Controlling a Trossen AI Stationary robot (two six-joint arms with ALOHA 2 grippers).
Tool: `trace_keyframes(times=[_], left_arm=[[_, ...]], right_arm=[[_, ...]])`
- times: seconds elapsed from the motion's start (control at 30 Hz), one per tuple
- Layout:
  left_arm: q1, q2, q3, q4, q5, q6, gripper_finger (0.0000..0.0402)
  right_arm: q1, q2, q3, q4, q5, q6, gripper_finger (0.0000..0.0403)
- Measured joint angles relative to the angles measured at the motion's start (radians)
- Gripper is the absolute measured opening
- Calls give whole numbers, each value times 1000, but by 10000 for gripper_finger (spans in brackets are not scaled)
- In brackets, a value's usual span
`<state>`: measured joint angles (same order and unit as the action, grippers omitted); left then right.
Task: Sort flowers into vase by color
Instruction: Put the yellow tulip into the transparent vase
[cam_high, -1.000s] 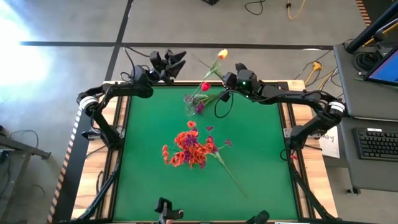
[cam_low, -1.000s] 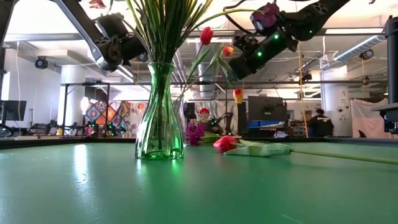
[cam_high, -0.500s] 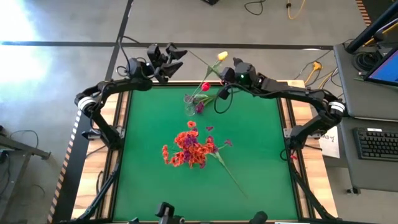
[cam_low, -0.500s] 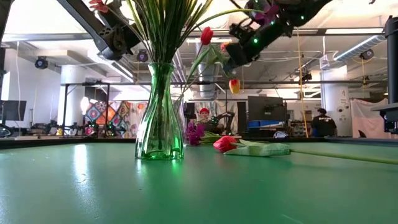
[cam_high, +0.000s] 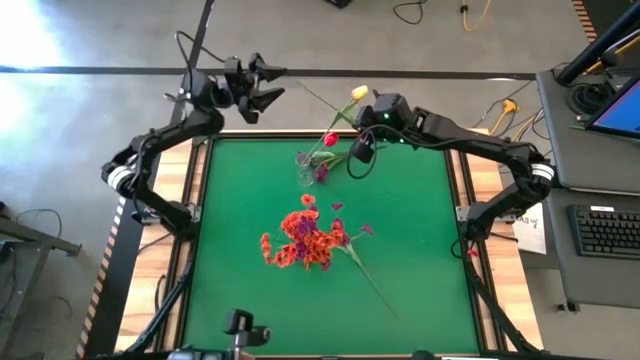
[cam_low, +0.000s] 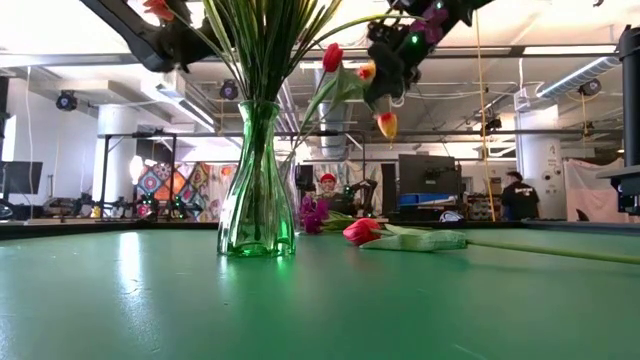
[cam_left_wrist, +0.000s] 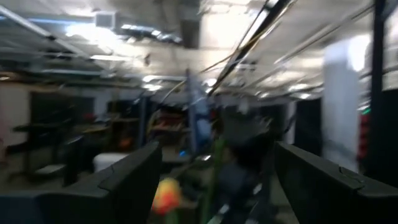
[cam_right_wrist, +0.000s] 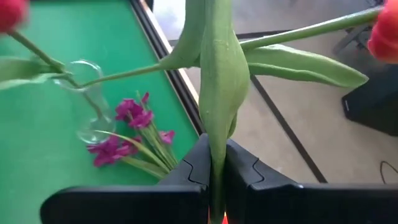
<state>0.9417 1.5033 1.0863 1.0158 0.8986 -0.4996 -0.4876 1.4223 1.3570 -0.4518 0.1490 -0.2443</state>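
The right tool (cam_high: 364, 150) has swung its tulip stem (cam_right_wrist: 217, 93) beside the vase (cam_high: 305, 168).

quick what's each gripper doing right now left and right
Left gripper: open, holding nothing, raised beyond the table's far edge.
Right gripper: closed on a tulip stem, near the vase.

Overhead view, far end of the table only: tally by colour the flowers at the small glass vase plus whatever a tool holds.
yellow tulip, stem pinched in the right tool: 1
red tulip, stem in the vase: 1
purple spray, lying beside the vase: 1
Total: 3
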Motion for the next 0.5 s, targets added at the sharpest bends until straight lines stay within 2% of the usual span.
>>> trace_keyframes(times=[0.23, 0.5], left_arm=[[31, -79, 0, -270, 2, 202, 292], [38, -144, -1, -415, 2, 377, 292]], right_arm=[[18, 0, 93, -86, 6, 38, 13], [19, 0, 193, -245, 7, 92, 13]])
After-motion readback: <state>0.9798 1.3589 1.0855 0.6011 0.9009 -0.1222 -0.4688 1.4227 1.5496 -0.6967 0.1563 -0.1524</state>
